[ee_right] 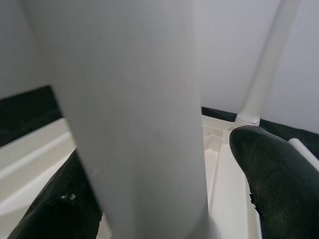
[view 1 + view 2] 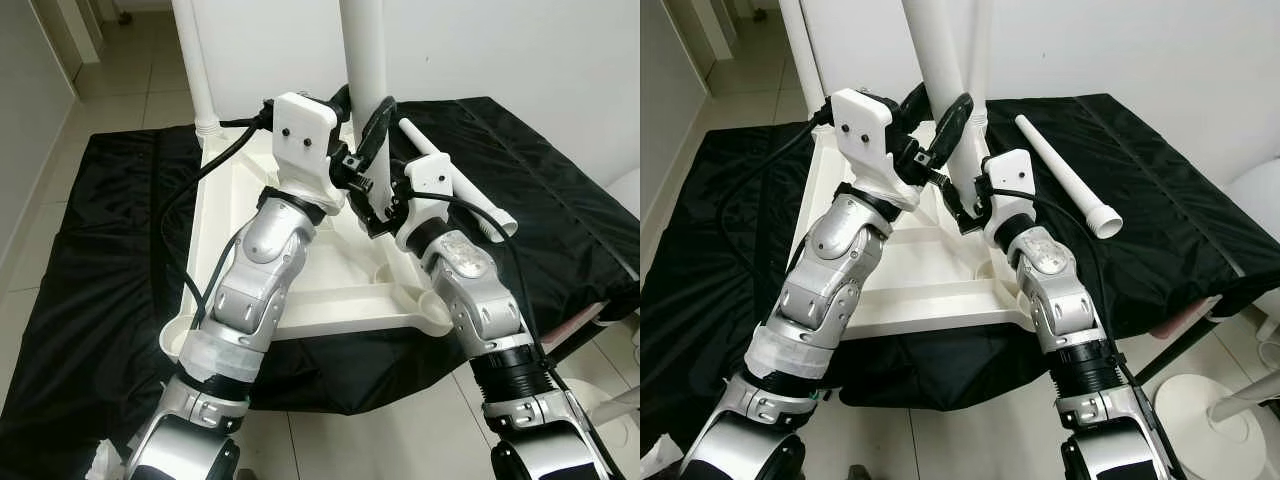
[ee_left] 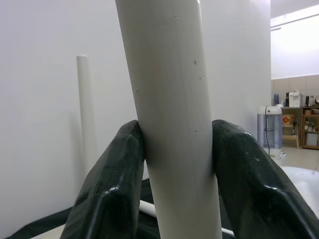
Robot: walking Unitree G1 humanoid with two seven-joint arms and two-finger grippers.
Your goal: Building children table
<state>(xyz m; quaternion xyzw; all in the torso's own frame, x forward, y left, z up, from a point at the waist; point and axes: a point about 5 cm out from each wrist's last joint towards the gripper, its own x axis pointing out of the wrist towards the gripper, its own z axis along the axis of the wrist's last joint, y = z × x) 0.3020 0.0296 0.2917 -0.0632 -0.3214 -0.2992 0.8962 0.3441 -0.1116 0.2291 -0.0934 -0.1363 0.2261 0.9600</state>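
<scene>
Left hand (image 3: 177,164) clenching the upright white leg (image 2: 364,50) at upper centre of the frame, pads pressed to both its sides. Right hand (image 2: 962,205) bracketing the same leg lower down, fingers apart around it, firm contact not being clear. Leg standing over the inverted white tabletop (image 2: 330,290) lying mid-frame on black cloth (image 2: 90,260). Spare leg (image 2: 1065,172) lying loose at right. Best keeping the leg plumb over its socket, twisting gently, avoiding cross-threading.
</scene>
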